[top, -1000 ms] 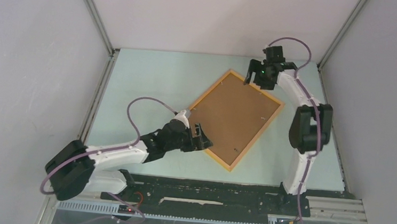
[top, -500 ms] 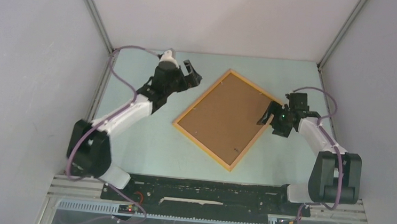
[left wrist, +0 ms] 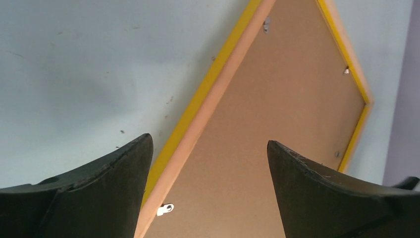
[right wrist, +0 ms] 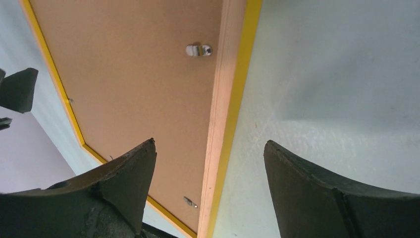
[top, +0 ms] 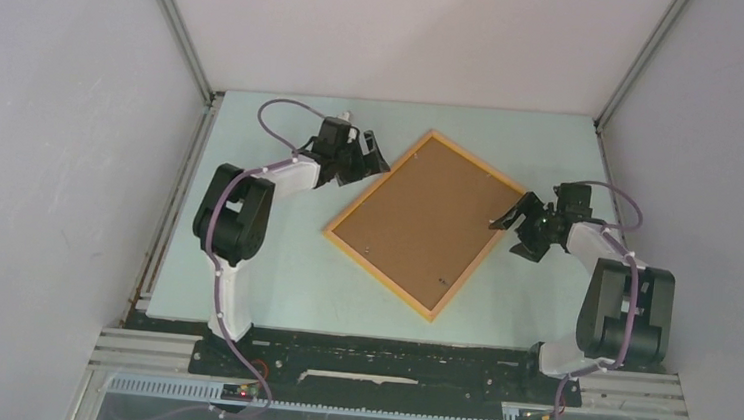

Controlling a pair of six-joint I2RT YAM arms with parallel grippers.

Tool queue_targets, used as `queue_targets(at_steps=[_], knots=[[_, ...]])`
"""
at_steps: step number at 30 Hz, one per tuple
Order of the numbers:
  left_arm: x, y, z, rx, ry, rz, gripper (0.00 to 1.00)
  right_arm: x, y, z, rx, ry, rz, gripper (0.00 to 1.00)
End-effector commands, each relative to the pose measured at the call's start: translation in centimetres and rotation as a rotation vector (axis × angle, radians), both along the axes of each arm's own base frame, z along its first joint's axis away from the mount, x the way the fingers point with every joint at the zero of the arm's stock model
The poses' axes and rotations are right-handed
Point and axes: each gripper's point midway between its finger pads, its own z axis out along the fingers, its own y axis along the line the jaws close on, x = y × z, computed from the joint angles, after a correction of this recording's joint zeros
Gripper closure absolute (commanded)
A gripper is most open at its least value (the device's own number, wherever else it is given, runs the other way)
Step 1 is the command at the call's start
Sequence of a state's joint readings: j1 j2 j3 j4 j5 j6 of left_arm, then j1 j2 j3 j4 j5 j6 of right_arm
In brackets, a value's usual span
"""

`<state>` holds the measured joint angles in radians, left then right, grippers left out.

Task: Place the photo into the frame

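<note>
1. One yellow-orange frame [top: 380, 182] lies flat, back upward, at the middle of the top view, turned so that its corners point to the upper middle, right, lower middle and left; it rests on the pale green table [top: 274, 262].
2. One brown backing board [top: 425, 222] fills the frame; four small metal tabs [left wrist: 166, 209] show along the board's edges in the left wrist view.
3. Two grippers flank the frame, one on each side.
4. The left gripper [top: 372, 156] sits at the upper left of the frame, just beside its upper-left edge; its jaws are spread wide and grasp nothing; in its own view the two dark fingers [left wrist: 99, 193] straddle the yellow edge without touching it.
5. The right gripper [top: 509, 233] sits at the right of the frame, just beside its right-hand edge; its jaws are likewise spread wide and empty; its two fingers [right wrist: 322, 198] stand either side of the yellow edge, clear of it.
</note>
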<state>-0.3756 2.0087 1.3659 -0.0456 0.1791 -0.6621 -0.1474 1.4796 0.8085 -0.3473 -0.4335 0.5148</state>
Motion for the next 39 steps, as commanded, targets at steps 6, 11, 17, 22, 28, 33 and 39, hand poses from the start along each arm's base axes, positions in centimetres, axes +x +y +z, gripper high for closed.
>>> queue_targets(at_steps=[6,11,17,22,28,33,39], knots=[[0.8,-3.6,-0.3,-0.25,0.028,0.013,0.15,2.2,1.2,-1.6,0.049,0.007,-0.046,0.14],[-0.6,-4.7,-1.5,-0.365,0.065,0.016,0.19,3.1,1.5,-1.8,0.021,0.021,-0.051,0.15],[-3.2,-3.9,-1.5,-0.381,0.042,0.011,0.21,4.0,1.7,-1.8,-0.014,0.03,-0.041,0.15],[-6.5,-4.5,-1.9,-0.433,0.054,-0.029,0.22,4.8,1.6,-1.6,-0.025,0.027,-0.046,0.15],[-8.3,-2.6,-1.6,-0.362,-0.013,0.04,0.33,6.4,0.1,-1.3,-0.108,0.044,-0.092,0.18],[-9.3,-2.9,-2.6,-0.383,0.014,0.059,0.36,7.0,0.0,-1.4,-0.146,0.068,-0.123,0.24],[-9.0,-3.1,-3.3,-0.416,0.034,0.072,0.39,8.0,-0.6,-1.7,-0.223,0.093,-0.132,0.23]])
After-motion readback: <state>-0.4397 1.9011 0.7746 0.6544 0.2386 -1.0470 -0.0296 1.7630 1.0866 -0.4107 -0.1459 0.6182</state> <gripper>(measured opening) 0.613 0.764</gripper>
